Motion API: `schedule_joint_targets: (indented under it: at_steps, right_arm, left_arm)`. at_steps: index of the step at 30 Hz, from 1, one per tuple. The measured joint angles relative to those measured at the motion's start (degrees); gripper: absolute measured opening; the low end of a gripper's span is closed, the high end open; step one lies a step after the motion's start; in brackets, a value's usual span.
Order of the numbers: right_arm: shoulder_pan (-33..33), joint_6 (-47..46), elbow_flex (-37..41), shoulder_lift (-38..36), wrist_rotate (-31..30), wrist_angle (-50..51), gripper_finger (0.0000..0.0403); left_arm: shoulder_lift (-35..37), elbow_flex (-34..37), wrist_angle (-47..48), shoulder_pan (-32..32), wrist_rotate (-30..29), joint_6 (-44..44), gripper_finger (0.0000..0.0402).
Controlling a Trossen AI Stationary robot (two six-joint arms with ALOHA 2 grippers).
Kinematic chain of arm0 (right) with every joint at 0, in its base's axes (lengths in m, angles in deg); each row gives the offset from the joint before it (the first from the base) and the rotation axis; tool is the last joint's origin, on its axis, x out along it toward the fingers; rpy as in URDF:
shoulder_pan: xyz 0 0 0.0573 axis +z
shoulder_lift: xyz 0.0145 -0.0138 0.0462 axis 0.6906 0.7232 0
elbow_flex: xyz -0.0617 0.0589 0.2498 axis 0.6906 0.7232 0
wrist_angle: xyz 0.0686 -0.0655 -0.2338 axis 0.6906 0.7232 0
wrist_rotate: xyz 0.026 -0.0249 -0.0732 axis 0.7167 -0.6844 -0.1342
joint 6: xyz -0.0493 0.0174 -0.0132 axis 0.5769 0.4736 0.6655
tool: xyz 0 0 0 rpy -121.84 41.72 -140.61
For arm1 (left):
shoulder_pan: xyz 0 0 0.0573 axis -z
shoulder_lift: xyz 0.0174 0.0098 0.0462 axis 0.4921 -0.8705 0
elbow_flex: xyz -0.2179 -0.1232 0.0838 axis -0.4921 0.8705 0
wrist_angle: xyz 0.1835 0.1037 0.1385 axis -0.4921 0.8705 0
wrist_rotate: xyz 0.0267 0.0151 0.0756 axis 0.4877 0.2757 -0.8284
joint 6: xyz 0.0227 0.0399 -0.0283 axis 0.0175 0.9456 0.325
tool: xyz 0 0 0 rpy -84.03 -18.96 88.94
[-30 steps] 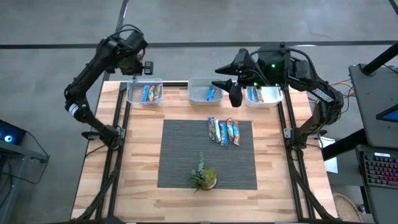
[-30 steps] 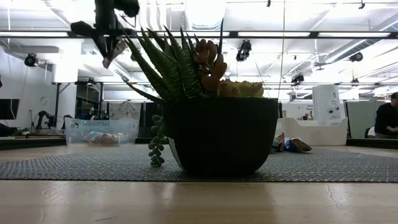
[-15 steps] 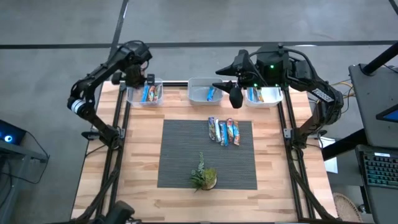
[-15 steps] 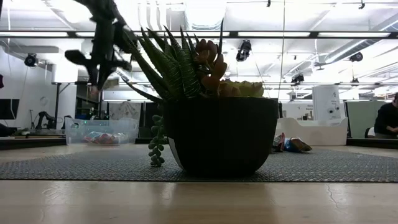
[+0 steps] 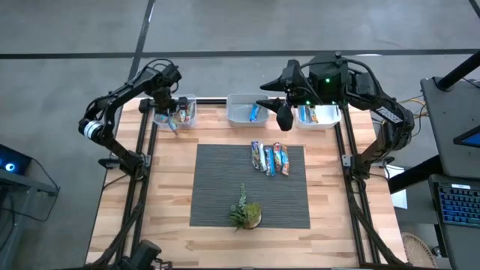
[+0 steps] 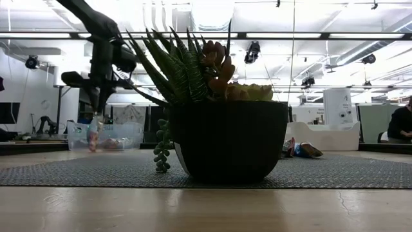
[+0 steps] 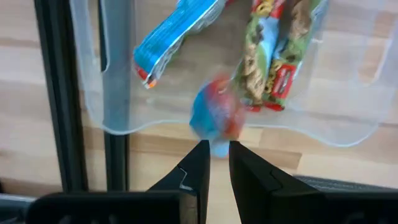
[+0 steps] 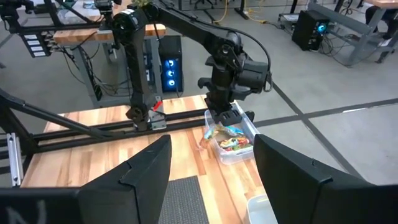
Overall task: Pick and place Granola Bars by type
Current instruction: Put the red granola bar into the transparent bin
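My left gripper [image 7: 215, 152] is shut on a blue-and-red granola bar [image 7: 216, 119] over the near wall of the left clear bin [image 5: 184, 120]. In the low view the bar [image 6: 94, 134] hangs beside that bin. At least three other bars [image 7: 277, 53] lie in the bin. Several bars [image 5: 270, 159] lie side by side on the grey mat [image 5: 217, 187]. My right gripper [image 8: 211, 174] stands open, high above the far edge near the middle bin [image 5: 247, 112], with nothing between its fingers. My left gripper pinches the bar's upper end [image 7: 216, 144] between its two fingers, which point down from above. The bar hangs below the fingers [image 6: 95, 106], roughly upright. I cannot tell whether its lower end touches the bin.
A right bin [image 5: 319, 114] with bars stands at the far right. A small potted plant [image 5: 246, 214] sits on the mat's near part and fills the low view's middle. Black frame rails [image 5: 142, 150] run along both table sides.
My left gripper has come down toward the left bin and a little toward the table's near edge, staying shut. The bar has come down with it, still hanging, and is now level with the bin.
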Motion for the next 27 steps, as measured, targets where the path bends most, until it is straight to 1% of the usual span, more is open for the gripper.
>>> schedule_joint_targets:
  at_steps: [5, 11, 16, 18, 22, 25, 27]
  right_arm:
    - [0.0, 0.04, 0.0, 0.0, 0.0, 0.0, 0.0219]
    - [0.0, 0.04, 0.04, 0.0, -0.04, -0.02, 0.0219]
    - [-0.02, 0.03, 0.25, 0.0, -0.04, 0.0, 0.0219]
    - [-0.03, 0.0, 0.41, 0.0, -0.06, -0.02, 0.0219]
    - [-0.15, 0.02, 0.55, 0.0, -0.29, -0.02, 0.0219]
    - [-0.17, 0.22, 0.74, -0.02, -0.37, -0.04, 0.0219]
    - [-0.15, 0.65, 0.85, -0.02, -0.44, -0.02, 0.0219]
  left_arm:
    - [0.02, -1.51, -2.14, 0.0, 0.03, 0.03, 0.0044]
    - [0.08, -3.8, -2.0, 0.0, 0.42, 1.04, 0.0044]
    - [1.75, -4.6, -1.87, 1.05, 4.54, 2.12, 0.0044]
    - [3.27, -4.53, -1.88, 2.6, 6.13, 2.56, 0.0044]
    - [7.67, -3.99, -1.5, 7.43, 6.37, 3.5, 0.0044]
    - [10.48, -3.98, -1.63, 12.31, 6.13, 6.49, 0.0044]
    - [11.94, -3.98, -1.81, 15.87, 6.07, 10.3, 0.0044]
